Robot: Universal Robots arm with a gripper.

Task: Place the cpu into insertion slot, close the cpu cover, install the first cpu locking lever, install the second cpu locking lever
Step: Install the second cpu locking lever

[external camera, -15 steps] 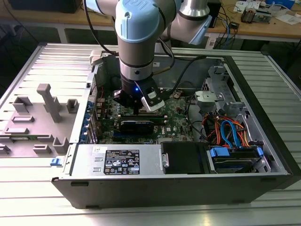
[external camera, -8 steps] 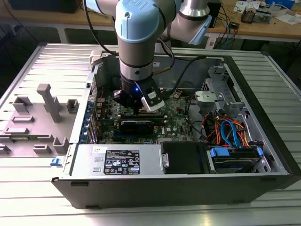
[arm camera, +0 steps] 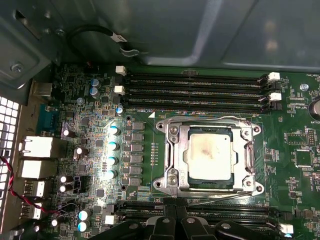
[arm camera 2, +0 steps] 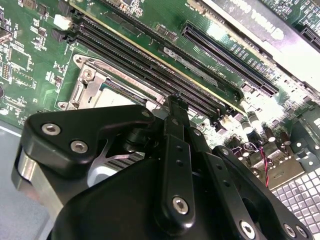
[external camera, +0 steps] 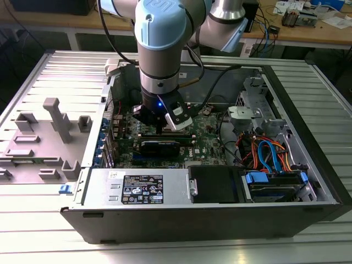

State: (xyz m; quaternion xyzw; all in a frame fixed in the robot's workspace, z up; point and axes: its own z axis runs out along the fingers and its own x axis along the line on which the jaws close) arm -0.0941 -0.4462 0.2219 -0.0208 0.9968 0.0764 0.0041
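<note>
In the first wrist view the cpu (arm camera: pixel 209 156) sits flat in the insertion slot, and the cpu cover (arm camera: pixel 210 131) lies closed over it, its silvery frame ringing the chip's grey top. The wire locking levers (arm camera: pixel 206 120) appear to run along the socket's edges, so the work seems to stand at the lever steps (whether each lever is fully hooked cannot be told). The gripper (arm camera 2: pixel 175 102) hangs low over the motherboard (external camera: pixel 206 135) inside the open computer case (external camera: pixel 308 132), close beside the socket and the memory slots (arm camera: pixel 195 86). Its fingers look drawn together with nothing between them. Finishing a lever likely calls for a careful push down and sideways under its catch, without scraping the board.
</note>
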